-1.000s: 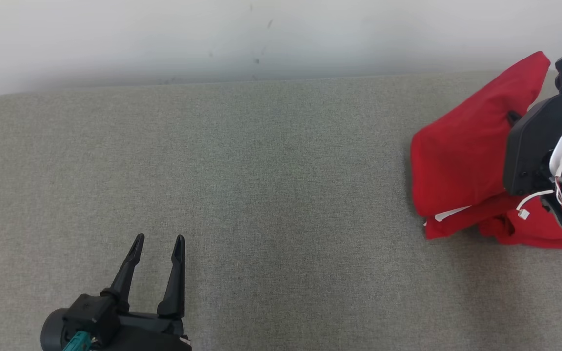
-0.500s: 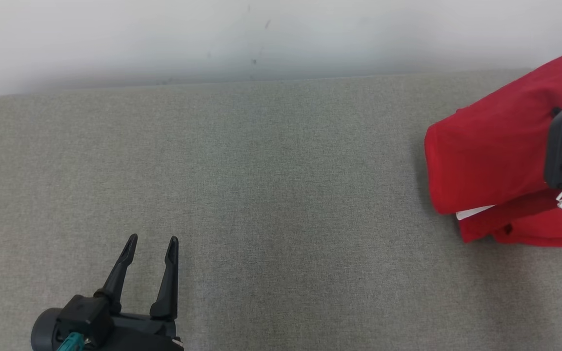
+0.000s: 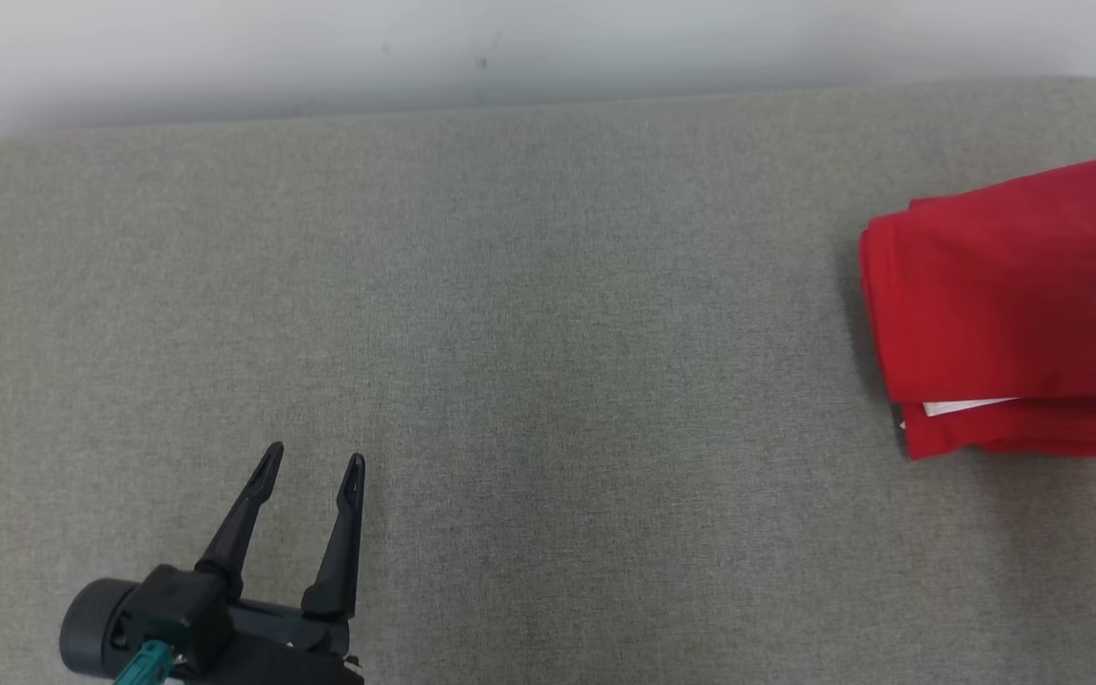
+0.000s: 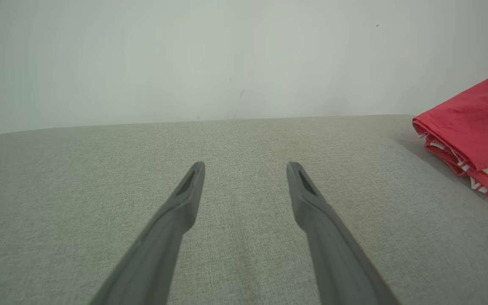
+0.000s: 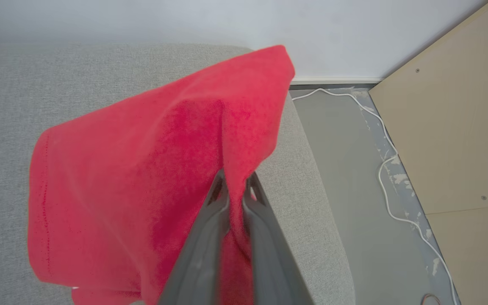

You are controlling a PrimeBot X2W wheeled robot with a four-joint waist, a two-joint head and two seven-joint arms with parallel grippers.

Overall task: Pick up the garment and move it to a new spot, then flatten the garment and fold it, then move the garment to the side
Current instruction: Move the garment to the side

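Garment (image 3: 1014, 304): red, folded into a layered bundle at the right end of the grey fabric-covered tabletop (image 3: 548, 314), running off the right edge of the head view.
Garment layers: a broad upper fold lies over thinner lower layers. A white strip (image 3: 971, 406) shows between them along the near edge. The left wrist view shows the stacked edges side-on, with bits of white among the red.
Garment lift: in the right wrist view the upper layer is drawn up into a tent, with one corner standing free toward the wall (image 3: 548, 38). I cannot tell whether the lowest layer rests on the tabletop or hangs just above it.
Right hand (image 5: 235, 176): fingers drawn close together, pinching a ridge of the red cloth, which drapes away from them on both sides.
Left hand (image 3: 313, 455): fingers spread wide with nothing between them. It sits at the lower left of the head view over bare tabletop, pointing toward the wall, well apart from the garment.
Tabletop edge: the right end is rounded, and the garment sits near it.
Beyond the edge: grey floor (image 5: 341, 169) with a white cable (image 5: 381, 169) trailing across it, beside a pale wooden panel (image 5: 451, 127).
Wall: pale, with a few small dark marks.
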